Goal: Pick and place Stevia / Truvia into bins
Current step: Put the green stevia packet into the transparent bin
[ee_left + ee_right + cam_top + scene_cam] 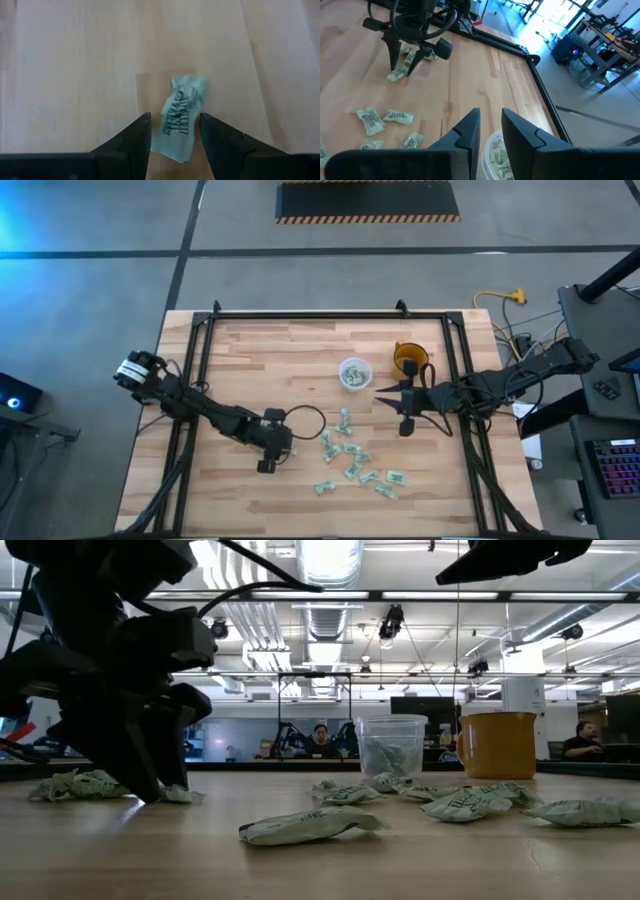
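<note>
Several pale green Stevia / Truvia sachets [355, 460] lie loose on the wooden table. One sachet [180, 117] lies flat between the open fingers of my left gripper [175, 122], which points steeply down, low over the table [402, 67]; its fingers stand on either side of the sachet. The bin, a clear cup [354, 373], stands upright and holds a few sachets. My right gripper [490, 125] hovers above and beside the cup's rim [492, 150], narrowly open with nothing between its fingers.
An orange cup [408, 358] stands right of the clear cup, close to my right arm. More sachets lie beside my left gripper [75, 785] and toward the near edge [310, 827]. A black frame [200, 360] runs around the tabletop.
</note>
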Robot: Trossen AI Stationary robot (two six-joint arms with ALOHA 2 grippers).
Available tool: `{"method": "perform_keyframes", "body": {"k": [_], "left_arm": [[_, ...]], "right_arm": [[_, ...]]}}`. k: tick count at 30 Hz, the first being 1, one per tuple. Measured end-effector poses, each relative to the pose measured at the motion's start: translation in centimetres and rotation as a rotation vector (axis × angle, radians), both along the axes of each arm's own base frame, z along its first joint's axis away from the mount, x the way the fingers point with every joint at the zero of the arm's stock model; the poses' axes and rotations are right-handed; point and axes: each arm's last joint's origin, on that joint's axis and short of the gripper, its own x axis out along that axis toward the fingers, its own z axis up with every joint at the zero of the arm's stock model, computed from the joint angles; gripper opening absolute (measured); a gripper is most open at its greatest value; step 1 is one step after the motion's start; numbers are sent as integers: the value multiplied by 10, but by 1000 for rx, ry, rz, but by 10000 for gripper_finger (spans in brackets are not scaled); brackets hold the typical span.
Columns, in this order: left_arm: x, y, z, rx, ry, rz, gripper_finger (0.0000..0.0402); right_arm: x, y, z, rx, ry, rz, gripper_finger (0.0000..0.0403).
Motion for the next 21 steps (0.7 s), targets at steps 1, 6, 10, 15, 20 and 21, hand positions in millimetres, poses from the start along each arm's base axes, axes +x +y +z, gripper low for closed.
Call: {"method": "perform_keyframes", "body": {"k": [1, 6, 10, 15, 20, 21], "left_arm": [[1, 1, 0, -4, 1, 2, 150], [1, 3, 0, -10, 2, 5, 145], [1, 3, 0, -6, 1, 8, 119], [1, 3, 1, -5, 0, 8, 78], [1, 3, 3, -3, -6, 4, 45], [1, 3, 3, 2, -10, 5, 40]], "right_arm": [[0, 0, 0, 1, 0, -1, 71], [0, 0, -1, 0, 7, -1, 70], [0, 0, -1, 0, 7, -1, 66], [0, 0, -1, -1, 7, -1, 64], [-1, 0, -1, -2, 15, -2, 65], [-1, 0, -2, -3, 18, -2, 64]]}}
